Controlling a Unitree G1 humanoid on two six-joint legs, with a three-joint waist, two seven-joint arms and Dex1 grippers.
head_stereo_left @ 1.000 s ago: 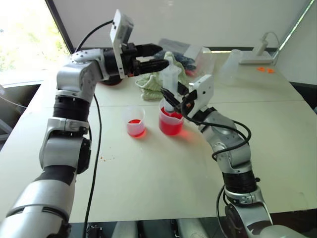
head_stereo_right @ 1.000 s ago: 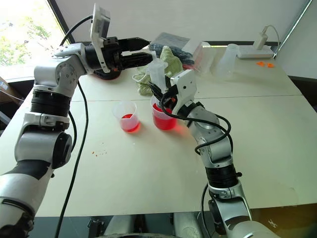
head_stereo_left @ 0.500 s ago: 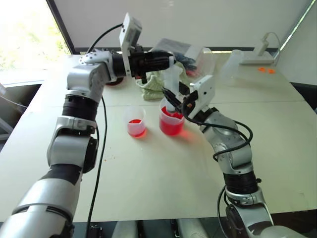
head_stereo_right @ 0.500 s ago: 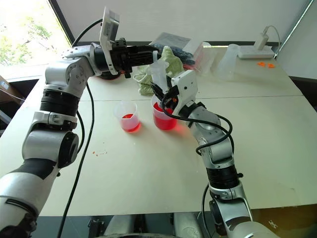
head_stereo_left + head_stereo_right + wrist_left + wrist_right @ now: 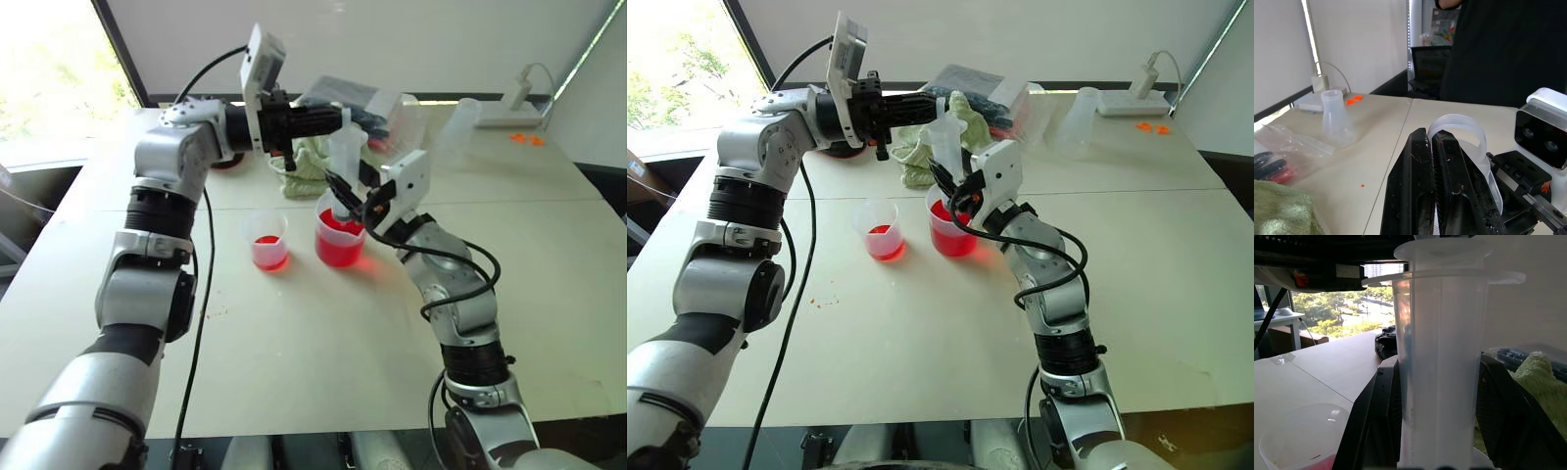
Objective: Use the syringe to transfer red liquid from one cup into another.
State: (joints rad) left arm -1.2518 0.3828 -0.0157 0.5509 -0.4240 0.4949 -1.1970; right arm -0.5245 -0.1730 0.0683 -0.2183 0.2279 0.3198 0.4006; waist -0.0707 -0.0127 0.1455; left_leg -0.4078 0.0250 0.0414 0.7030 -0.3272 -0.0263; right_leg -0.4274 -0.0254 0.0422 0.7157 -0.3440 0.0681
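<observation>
Syringe stands upright with its tip down in your larger beaker of red liquid, barrel clamped between the right gripper's fingers. Your left gripper reaches in level, fingers pressed together at the plunger top. The small cup, a little red inside, sits just beside the beaker on the table.

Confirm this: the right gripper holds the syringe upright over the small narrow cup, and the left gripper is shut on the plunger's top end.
Wrong cup. The right gripper holds the syringe upright over the larger beaker, not the small narrow cup, which stands apart beside it, as the left eye view shows. The left gripper is indeed shut on the plunger's top end.
</observation>
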